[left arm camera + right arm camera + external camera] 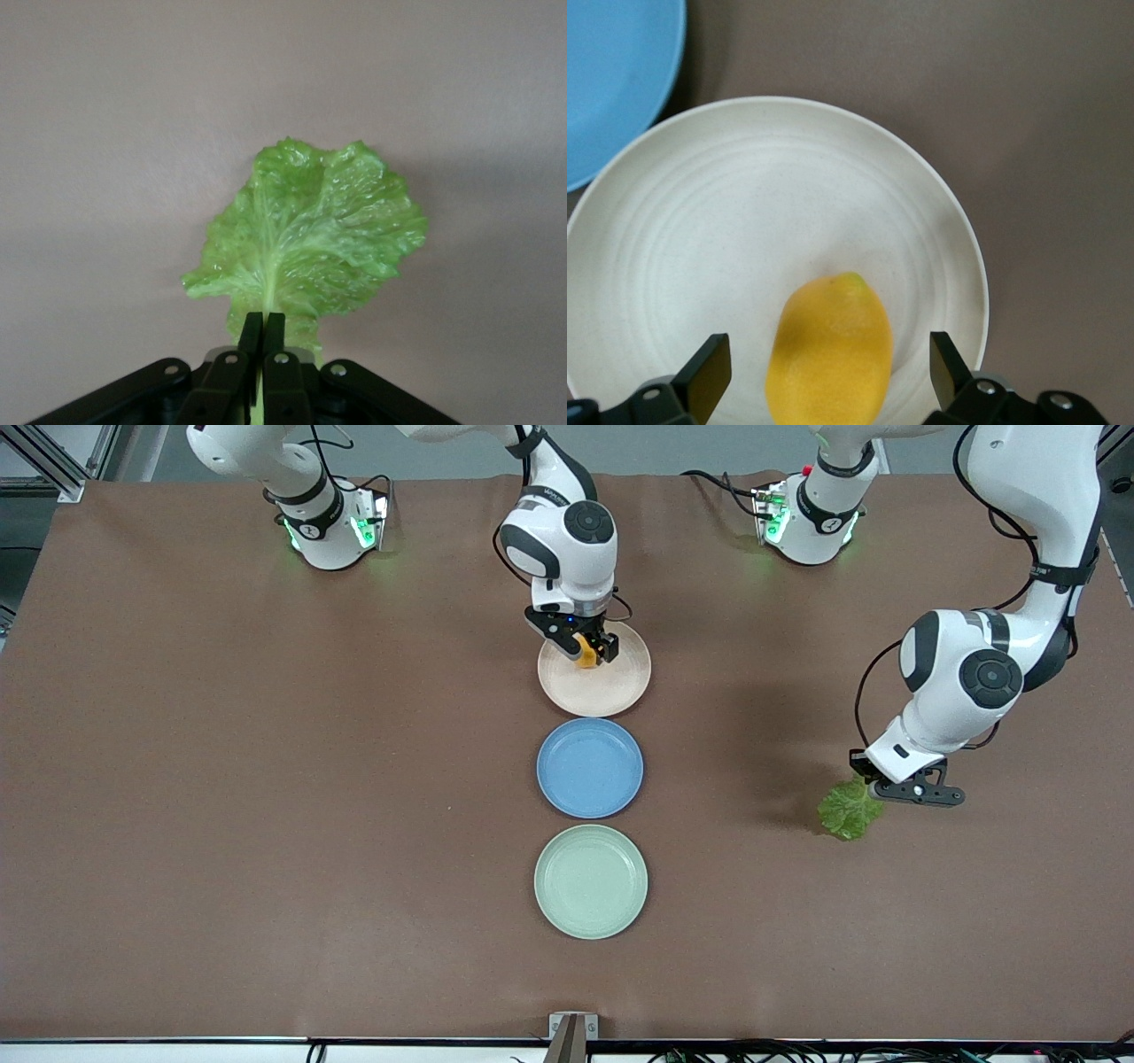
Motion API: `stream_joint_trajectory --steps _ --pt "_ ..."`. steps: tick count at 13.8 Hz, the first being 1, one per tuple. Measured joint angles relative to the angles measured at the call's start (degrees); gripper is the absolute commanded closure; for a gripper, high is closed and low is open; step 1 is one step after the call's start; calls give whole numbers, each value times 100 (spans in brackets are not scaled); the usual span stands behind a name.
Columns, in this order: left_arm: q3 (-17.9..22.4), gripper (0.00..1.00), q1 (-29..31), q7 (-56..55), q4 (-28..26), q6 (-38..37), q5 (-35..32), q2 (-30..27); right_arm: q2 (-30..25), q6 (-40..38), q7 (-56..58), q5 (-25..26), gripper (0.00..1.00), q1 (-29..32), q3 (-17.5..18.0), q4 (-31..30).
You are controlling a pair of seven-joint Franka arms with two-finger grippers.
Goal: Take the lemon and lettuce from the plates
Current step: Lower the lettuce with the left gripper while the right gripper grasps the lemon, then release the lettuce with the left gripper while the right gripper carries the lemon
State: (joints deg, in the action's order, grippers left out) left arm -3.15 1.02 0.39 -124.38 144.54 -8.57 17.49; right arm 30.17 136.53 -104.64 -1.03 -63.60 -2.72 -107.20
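Right gripper (585,646): over the beige-pink plate (611,691), fingers spread wide w/ the lemon (586,654) between them; in the right wrist view neither finger (709,372) touches the fruit, gap on both sides, so not gripping.
Lemon: lying on the beige-pink plate's floor, on the part of the plate farther from the front cam; one pointed tip w/ a greenish spot shows in the right wrist view (829,354).
Left gripper (873,786): over bare table toward the left arm's end, well apart from the plates; fingers (251,332) pinched together on the lettuce (850,808) stalk.
Lettuce: held by its pale stalk, crinkly green blade fanning out from the fingertips (310,239); can't tell if the leaf edge touches the table (266,779).
Plates: three in a row down the table's middle – beige-pink farthest from the front cam, blue plate (590,768) in between, mint green plate (591,881) nearest. Blue and mint hold nothing.
Blue plate, wrist: rim shows just beside the beige-pink plate in the right wrist view (611,80), touching it.
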Motion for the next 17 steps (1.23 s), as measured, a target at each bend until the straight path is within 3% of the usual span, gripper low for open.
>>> stream_joint_trajectory --steps 2,3,4,6,7,8,11,13,17 --pt "-3 91 -1 -7 -61 26 0 67 63 57 -89 0 9 -41 -1 12" --pt "-3 74 -1 -8 -67 66 0 125 103 147 -149 0 18 -63 -2 13" --pt "-3 62 -1 -8 -66 109 0 189 146 238 -211 0 37 -82 -2 13" --pt "-5 0 -2 -10 -58 168 0 288 223 315 -252 1 81 -97 -2 14" --pt "-5 0 -2 -11 -39 179 0 309 238 327 -261 1 98 -97 -7 15" --pt "-5 0 -2 -11 7 185 0 309 238 326 -265 1 100 -97 -18 21" --pt "-23 0 -6 -11 401 17 -1 216 228 229 -16 22 100 -73 -104 93" --pt "-60 0 -10 -11 907 -634 -1 58 95 -232 910 29 100 92 -187 206" --pt "-182 0 -16 -13 1972 -2135 -1 -257 -564 -639 3357 30 100 1212 -252 242"
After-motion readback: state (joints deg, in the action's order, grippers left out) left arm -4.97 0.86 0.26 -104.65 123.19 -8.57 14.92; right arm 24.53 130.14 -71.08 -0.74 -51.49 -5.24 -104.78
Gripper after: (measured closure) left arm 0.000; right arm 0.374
